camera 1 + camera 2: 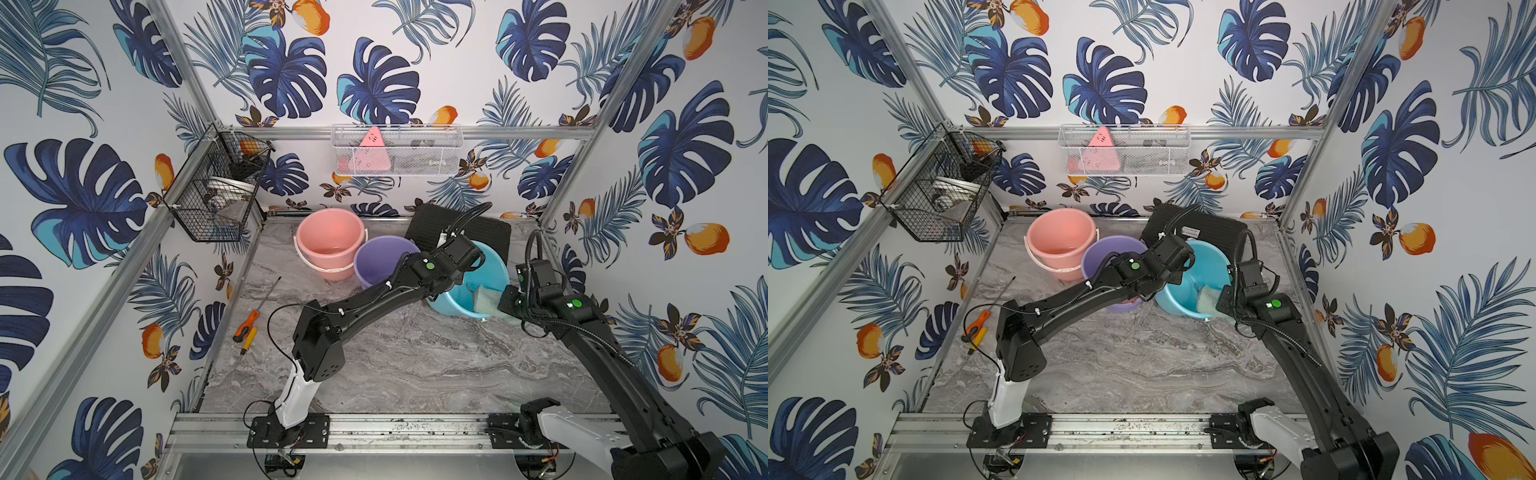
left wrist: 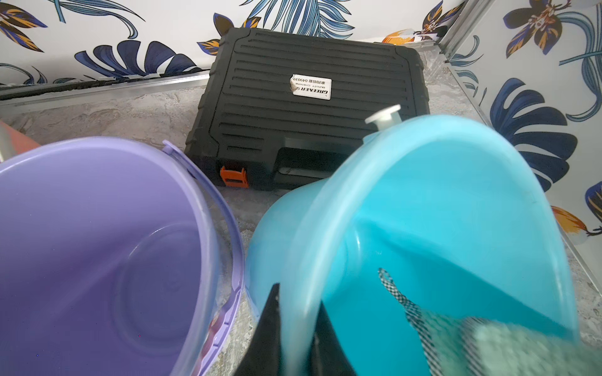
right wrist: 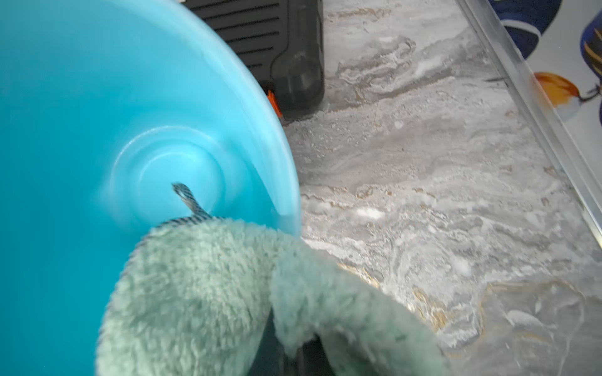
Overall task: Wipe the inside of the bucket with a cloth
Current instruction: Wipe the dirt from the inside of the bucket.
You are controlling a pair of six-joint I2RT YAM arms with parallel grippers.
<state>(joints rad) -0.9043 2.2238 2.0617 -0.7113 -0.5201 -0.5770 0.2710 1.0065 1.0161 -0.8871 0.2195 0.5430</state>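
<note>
While my left hand (image 2: 298,301) pinches the rim of the tilted blue bucket (image 2: 439,195) and my right hand (image 3: 286,353) grips the cloth (image 3: 195,286), which hangs over that rim, partly inside, a hard push could slip the rim free and tip the bucket back onto the bench (image 3: 423,195).

On my feed I see a pink bucket (image 1: 330,245) upright near the back wall, with a purple bucket (image 1: 380,259) just beside it, empty inside. A black tool case (image 2: 309,107) with an orange latch lies flat behind them. Two screwdrivers (image 1: 246,328) lie by the marble tabletop's (image 1: 415,365) left edge. A black wire basket (image 1: 216,195) and a white mesh basket (image 1: 432,160) holding a pink triangular piece (image 1: 372,149) hang on the walls.
</note>
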